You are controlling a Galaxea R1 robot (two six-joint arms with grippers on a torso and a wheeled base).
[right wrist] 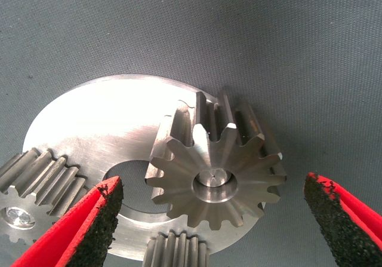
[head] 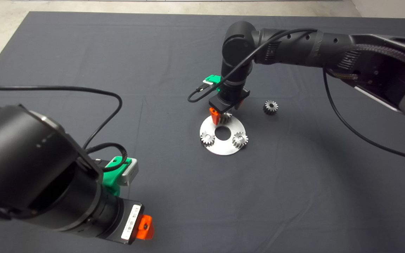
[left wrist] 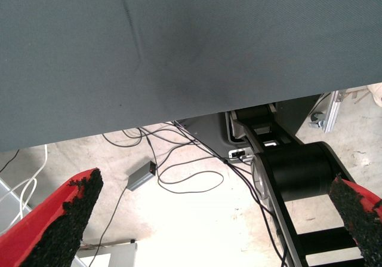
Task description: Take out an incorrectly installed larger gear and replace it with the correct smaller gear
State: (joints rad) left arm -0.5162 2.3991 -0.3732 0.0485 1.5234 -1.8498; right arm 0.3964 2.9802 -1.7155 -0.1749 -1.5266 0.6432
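Fingers (right wrist: pixel 71 231) of the right gripper (right wrist: pixel 212 219) stand spread wide, 1 on each side of the larger gear (right wrist: pixel 215 168), with a clear gap between each black pad and the teeth, so nothing is pinched. That gear is shiny steel with broad wedge-like teeth, star-like from above, with a recessed centre; it sits upright on the far rim of the round metal plate (head: pixel 229 147), beside the plate's centre hole. On the plate's near half sit 2 fine-toothed small gears, one on the left (head: pixel 207 137) and one on the right (head: pixel 239 139). The smaller gear (head: pixel 270 106), grey with many fine teeth, lies on the dark mat (head: pixel 294 182) to the right of the plate, near it but apart from it. Open mat lies all around the plate, and the mat's edges are well away from it. At the lower left of the head view, the left gripper (left wrist: pixel 209 219) hangs with its fingers (left wrist: pixel 65 216) wide apart and holding nothing, above the edge of the tabletop, with cables on the floor (left wrist: pixel 191 219) below.
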